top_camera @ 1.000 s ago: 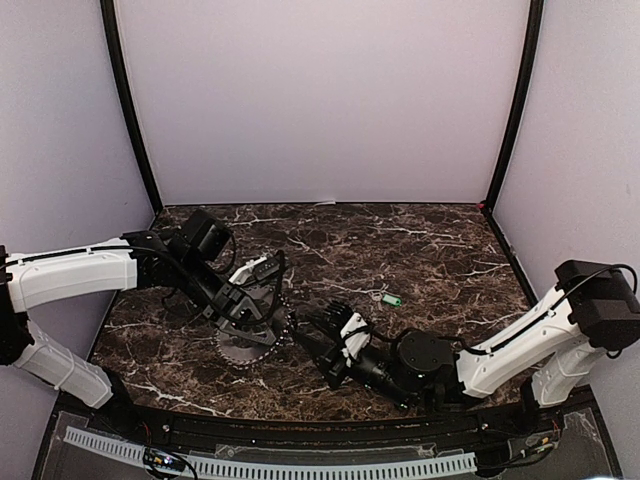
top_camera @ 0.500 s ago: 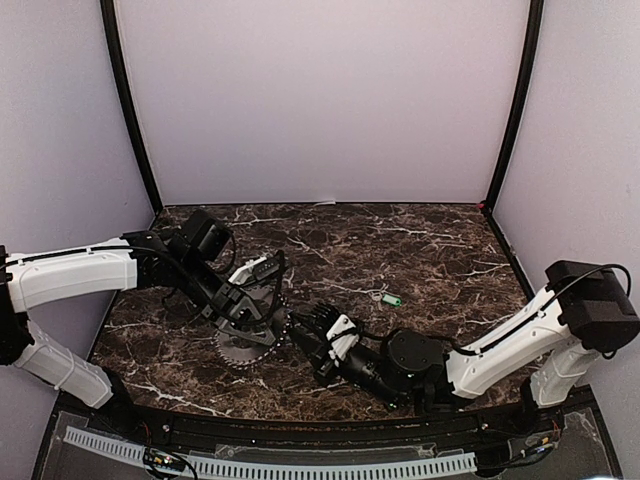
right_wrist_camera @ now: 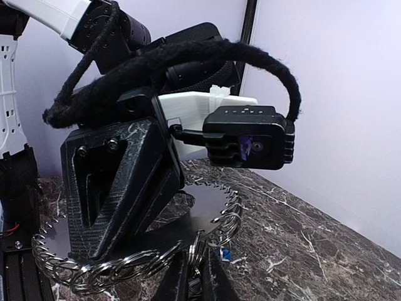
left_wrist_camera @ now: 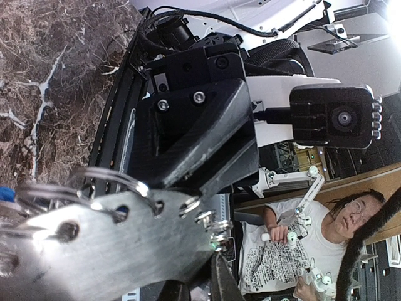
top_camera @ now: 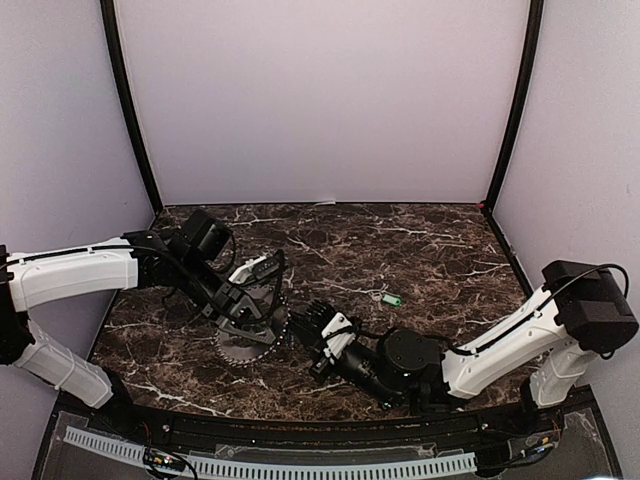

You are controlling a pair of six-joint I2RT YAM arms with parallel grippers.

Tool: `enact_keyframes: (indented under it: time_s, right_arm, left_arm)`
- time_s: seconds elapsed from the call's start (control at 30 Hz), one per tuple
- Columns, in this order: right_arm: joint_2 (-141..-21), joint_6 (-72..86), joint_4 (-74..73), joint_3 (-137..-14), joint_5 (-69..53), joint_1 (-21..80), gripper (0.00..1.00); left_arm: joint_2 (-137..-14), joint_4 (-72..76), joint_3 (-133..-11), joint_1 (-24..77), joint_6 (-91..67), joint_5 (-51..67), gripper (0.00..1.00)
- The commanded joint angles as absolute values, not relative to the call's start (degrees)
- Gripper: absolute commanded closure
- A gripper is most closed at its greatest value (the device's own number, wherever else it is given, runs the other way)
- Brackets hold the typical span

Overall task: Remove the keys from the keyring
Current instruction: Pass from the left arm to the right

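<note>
On the table [top_camera: 430, 250], keyring [top_camera: 240, 350], green key [top_camera: 392, 299]

Even, soft light; perhaps blurred foregrounds.

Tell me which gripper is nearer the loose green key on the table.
Right. The right gripper sits left of the green key, at the rim of the keyring; the left gripper is farther left, clamping the keyring.

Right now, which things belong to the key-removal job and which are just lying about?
Job: keyring, clamped by left gripper; blue key at its rim; green key, lying loose apart from it; right gripper at the ring's edge.
Just there: marble table; person behind the rig.
</note>
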State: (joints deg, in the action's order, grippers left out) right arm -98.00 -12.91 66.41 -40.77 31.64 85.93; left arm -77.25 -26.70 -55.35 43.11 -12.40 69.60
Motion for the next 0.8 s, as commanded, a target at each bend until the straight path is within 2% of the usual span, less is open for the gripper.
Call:
enact_keyframes:
  time_s: [0.0, 0.27, 0.37, 0.5, 0.77]
  right_arm:
    - [-99.29, -13.66, 67.92, -42.80, 33.66, 86.48, 0.92]
    - [-99.30, -14.45, 67.83, -43.36, 33.71, 86.47, 0.93]
    - [-99.42, -14.91, 67.10, -44.04, 34.07, 86.48, 1.00]
    - [-99.50, -14.74, 68.23, -43.53, 35.62, 86.48, 1.00]
    - [-97.86, -11.45, 72.23, -40.93, 32.52, 86.15, 1.00]
  left_arm:
    - [-76.73, -25.67, -55.96, 42.91, -11.75, 71.69, 1.00]
    - [-76.96, -25.73, -55.87, 42.91, -11.84, 71.76, 1.00]
    - [-77.08, -25.57, -55.86, 42.89, -11.87, 71.66, 1.00]
    - [-77.00, -24.99, -55.56, 42.95, -12.01, 71.58, 1.00]
    - [-75.41, -14.71, -51.25, 42.89, -17.42, 71.92, 1.00]
